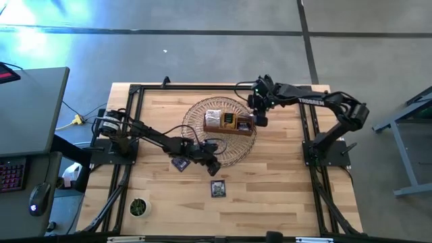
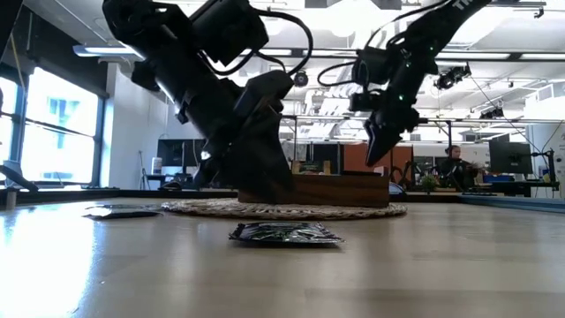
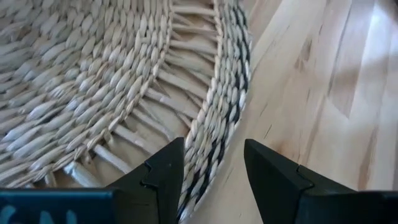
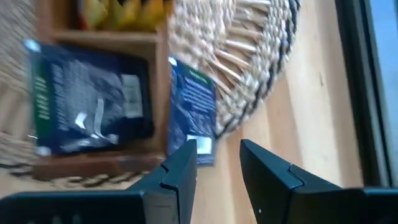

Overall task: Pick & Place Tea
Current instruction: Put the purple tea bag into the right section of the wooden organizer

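A round woven basket (image 1: 219, 128) lies mid-table with a brown wooden box (image 1: 228, 123) on it. One box compartment holds a dark tea sachet (image 4: 87, 99). A blue sachet (image 4: 191, 102) lies on the basket against the box's outer wall. Two more dark sachets lie flat on the table, one (image 1: 179, 163) left of the basket and one (image 1: 218, 189) nearer the front edge. My left gripper (image 3: 214, 146) is open, low at the basket's near rim (image 3: 230, 93), which runs between its fingers. My right gripper (image 4: 217, 146) is open and raised above the box's right end, pointing down. My left gripper stands slanting down over the basket's near rim (image 3: 208, 155), one finger on each side of it. I cannot tell whether either finger touches the weave.
A small potted plant (image 1: 138, 206) stands at the table's front left corner. Bare wood lies in front of and to the right of the basket. A grey desk (image 1: 34, 108) with a keyboard and mouse stands beyond the table's left edge.
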Robot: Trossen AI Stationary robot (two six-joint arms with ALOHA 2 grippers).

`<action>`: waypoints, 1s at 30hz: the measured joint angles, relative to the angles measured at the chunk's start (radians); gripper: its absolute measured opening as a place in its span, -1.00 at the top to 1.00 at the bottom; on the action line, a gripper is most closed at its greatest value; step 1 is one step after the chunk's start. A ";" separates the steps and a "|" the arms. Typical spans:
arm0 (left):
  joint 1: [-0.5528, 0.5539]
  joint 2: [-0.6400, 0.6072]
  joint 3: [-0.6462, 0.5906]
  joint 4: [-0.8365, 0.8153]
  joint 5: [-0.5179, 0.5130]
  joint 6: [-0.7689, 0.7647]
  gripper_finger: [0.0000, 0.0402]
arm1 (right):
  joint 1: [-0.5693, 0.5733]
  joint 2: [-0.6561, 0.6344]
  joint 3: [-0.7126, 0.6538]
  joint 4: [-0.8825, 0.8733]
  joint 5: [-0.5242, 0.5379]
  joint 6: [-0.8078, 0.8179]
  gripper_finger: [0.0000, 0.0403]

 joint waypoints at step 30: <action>0.000 0.001 0.000 0.027 0.006 0.002 0.18 | 0.005 -0.373 -0.679 0.807 -0.043 -0.005 0.41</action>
